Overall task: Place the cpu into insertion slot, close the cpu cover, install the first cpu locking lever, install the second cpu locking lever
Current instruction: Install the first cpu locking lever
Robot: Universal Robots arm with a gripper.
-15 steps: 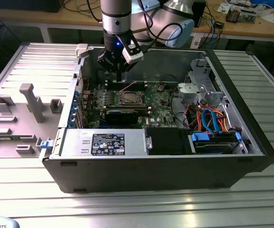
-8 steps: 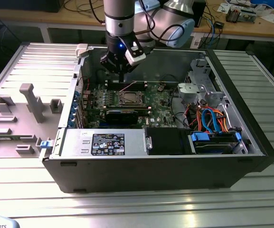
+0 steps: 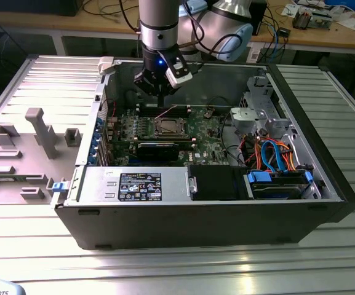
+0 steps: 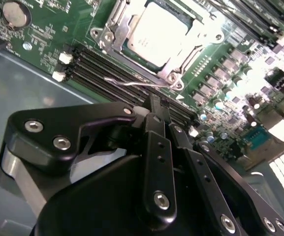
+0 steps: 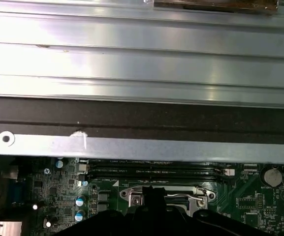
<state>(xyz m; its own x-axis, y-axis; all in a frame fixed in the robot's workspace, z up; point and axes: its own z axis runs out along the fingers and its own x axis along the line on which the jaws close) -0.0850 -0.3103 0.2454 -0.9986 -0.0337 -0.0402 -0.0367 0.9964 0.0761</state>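
Observation:
The cpu [image 4: 156, 30] lies flat in the insertion slot [image 3: 167, 127] on the green board. The silvery cpu cover [image 4: 113, 27] is down around it, and the chip's metal top shows through the window. A thin wire locking lever [image 4: 132, 83] stands out from the socket's edge along the memory slots and is not tucked down; in the exterior view the lever [image 3: 168, 110] shows as a slanted line behind the socket. My gripper [image 4: 157, 101] hangs just above this lever, its black fingers [image 4: 157, 147] pressed together with nothing between them. In the exterior view the gripper [image 3: 160, 95] is behind the socket.
Long black memory slots [image 4: 97, 66] run beside the socket, under the gripper. The case wall [image 5: 142, 113] rises close behind. A power supply [image 3: 134, 184] and a drive bay with blue and orange cables [image 3: 275, 157] fill the case's front and right. A grey fixture tray [image 3: 29, 147] lies outside on the left.

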